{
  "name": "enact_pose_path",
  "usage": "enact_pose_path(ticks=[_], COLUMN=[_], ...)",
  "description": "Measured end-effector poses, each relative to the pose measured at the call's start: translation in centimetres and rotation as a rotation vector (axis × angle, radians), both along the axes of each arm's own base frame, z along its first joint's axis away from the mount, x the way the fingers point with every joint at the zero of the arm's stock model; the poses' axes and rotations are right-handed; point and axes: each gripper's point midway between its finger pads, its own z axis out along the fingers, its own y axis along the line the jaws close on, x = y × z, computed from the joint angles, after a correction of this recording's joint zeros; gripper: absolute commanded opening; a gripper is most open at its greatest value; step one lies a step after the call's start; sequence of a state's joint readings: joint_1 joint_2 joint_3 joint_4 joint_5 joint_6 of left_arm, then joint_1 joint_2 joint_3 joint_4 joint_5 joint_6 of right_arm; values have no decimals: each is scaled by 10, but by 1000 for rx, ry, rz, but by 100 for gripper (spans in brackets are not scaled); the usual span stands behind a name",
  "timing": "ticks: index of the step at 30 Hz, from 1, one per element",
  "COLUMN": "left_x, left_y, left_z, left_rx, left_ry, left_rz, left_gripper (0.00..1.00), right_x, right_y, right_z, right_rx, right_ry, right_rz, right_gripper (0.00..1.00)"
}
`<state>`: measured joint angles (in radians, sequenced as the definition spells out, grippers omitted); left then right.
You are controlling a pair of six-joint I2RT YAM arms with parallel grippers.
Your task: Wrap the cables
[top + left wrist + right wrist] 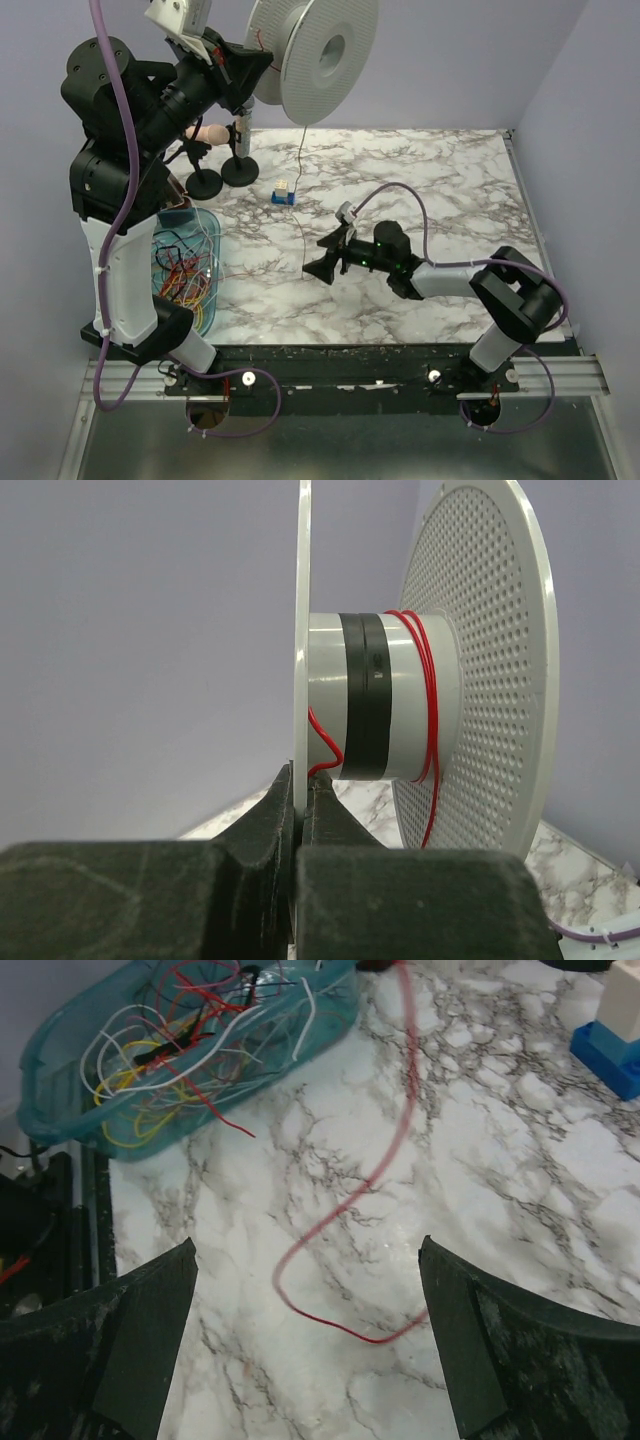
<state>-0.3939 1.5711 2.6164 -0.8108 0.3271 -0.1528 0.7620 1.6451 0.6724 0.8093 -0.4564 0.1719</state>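
A pale grey spool (320,50) is held high at the back, and my left gripper (303,780) is shut on its thin near flange (302,600). A red cable (431,700) runs a few turns round the hub. The rest of that cable (303,205) hangs straight down to the marble table. My right gripper (325,262) sits low at the cable's lower end. In the right wrist view its jaws (308,1243) stand wide open, and the cable's free end (330,1315) curls loose between the fingers, touching neither.
A teal basket (217,262) at the left front holds a tangle of red, yellow, white and black cables (180,1040). A small blue and white block (284,193) stands mid-table. Two black stands (222,172) are at the back left. A wall borders the table's right side.
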Motion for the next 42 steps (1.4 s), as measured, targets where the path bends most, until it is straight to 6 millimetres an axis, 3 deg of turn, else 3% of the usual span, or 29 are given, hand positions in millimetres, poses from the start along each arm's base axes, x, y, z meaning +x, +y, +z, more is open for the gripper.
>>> enact_pose_path(ticks=[4, 7, 12, 16, 21, 22, 23, 25, 27, 28, 31, 34, 37, 39, 42], left_x=[-1, -2, -2, -3, -4, -4, -4, -4, -5, -5, -5, -8, -17, -22, -29], left_y=[1, 1, 0, -1, -2, -2, -2, -2, -2, -2, -2, 1, 7, 10, 14], left_z=[2, 2, 2, 2, 2, 2, 2, 2, 2, 2, 1, -4, -20, -37, -70], left_rx=[-1, -1, 1, 2, 4, 4, 5, 5, 5, 5, 13, 43, 122, 192, 319], left_ry=[-5, -7, -8, -9, -10, -10, -10, -10, -11, -11, -15, -16, -9, 4, 32], left_rz=[0, 0, -4, -10, -21, -22, -23, -24, -24, -24, -21, -14, -8, -11, -29], left_gripper=[0, 0, 0, 0, 0, 0, 0, 0, 0, 0, 0, 0, 0, 0, 0], right_x=[-15, -17, -7, 1, 16, 18, 20, 21, 23, 23, 25, 32, 64, 88, 113], right_y=[13, 19, 14, 10, 25, 27, 29, 31, 33, 34, 28, -2, -74, -127, -187], right_z=[6, -6, -31, -35, -31, -31, -31, -32, -37, -40, -48, -54, -46, -25, 31], right_rx=[70, 75, 59, 54, 41, 39, 37, 29, 15, 8, -1, 7, 58, 105, 163], right_ry=[38, 93, 191, 219, 241, 243, 245, 253, 269, 284, 326, 368, 403, 376, 252], right_rz=[26, 12, -96, -158, -170, -170, -171, -171, -172, -175, -201, -268, -448, -587, -736], right_gripper=[98, 96, 93, 80, 79, 75, 65, 30, 8, 1, 1, 1, 1, 1, 1])
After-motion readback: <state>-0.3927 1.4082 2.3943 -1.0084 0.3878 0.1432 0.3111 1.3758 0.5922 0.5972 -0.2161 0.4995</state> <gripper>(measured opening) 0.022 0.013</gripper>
